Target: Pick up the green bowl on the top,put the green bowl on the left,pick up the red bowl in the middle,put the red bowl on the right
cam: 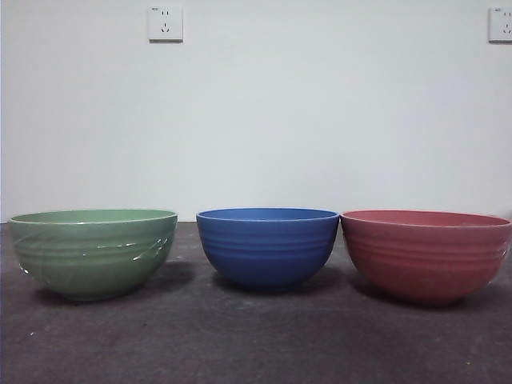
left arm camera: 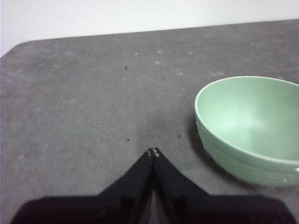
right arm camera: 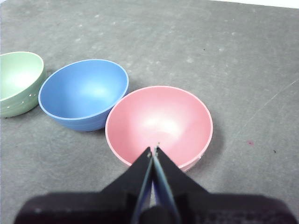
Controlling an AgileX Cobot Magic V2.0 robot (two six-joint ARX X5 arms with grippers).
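Three bowls stand upright in a row on the dark table. The green bowl [cam: 92,252] is at the left, a blue bowl [cam: 267,246] in the middle and the red bowl [cam: 426,254] at the right, nearly touching the blue one. My left gripper [left arm camera: 153,151] is shut and empty, held above bare table beside the green bowl [left arm camera: 250,126]. High over the near rim of the red bowl [right arm camera: 159,123] hangs my right gripper [right arm camera: 154,149], also shut with nothing in it. Neither arm shows in the front view.
The blue bowl [right arm camera: 84,93] sits between the green bowl [right arm camera: 18,81] and the red one. The grey table [left arm camera: 84,93] ends at a rounded far corner near a white wall with two sockets [cam: 166,23].
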